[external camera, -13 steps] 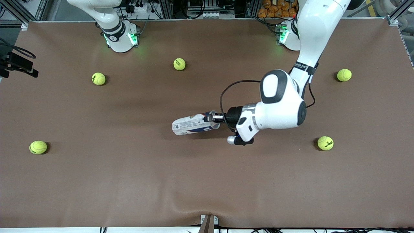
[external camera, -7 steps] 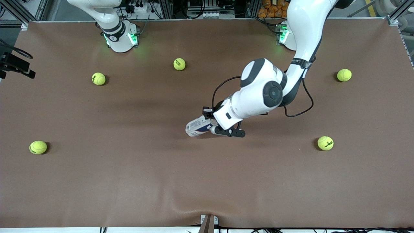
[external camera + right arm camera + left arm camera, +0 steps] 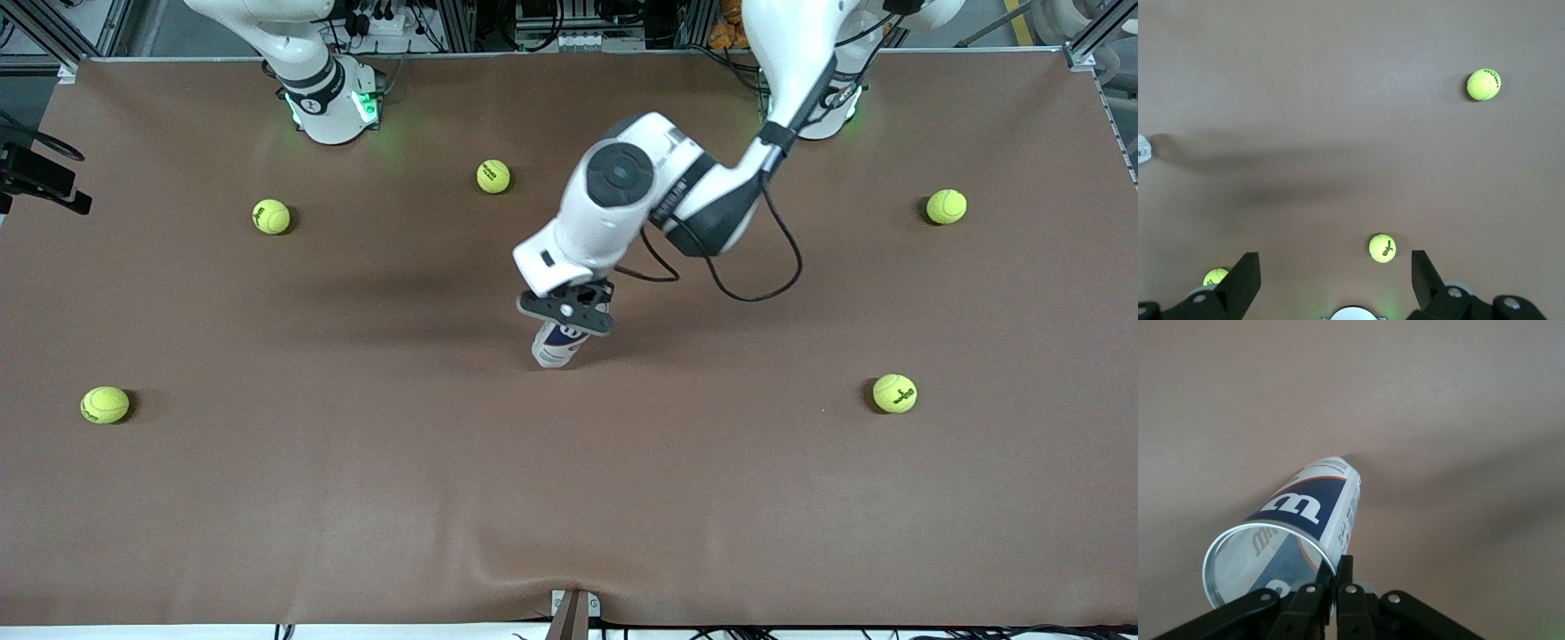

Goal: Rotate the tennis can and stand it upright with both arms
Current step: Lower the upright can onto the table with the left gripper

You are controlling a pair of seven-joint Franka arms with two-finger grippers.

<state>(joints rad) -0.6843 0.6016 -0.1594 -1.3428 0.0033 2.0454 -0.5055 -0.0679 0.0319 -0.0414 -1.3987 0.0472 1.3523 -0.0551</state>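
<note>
Tennis can (image 3: 558, 345) stood nearly upright but tilted at mid-table, base on the brown table (image 3: 356, 498), silvery open rim just under the left gripper (image 3: 569, 311), whose fingers (image 3: 1346, 595) were clamped together on the rim wall, one inside and one outside — a grip that probably let the arm swing the can up by its top. Right gripper (image 3: 1335, 277) hung high over the right arm's end of the table, fingers wide apart, holding nothing, waiting. Yellow balls (image 3: 493, 176) lay scattered well apart from both grippers.
</note>
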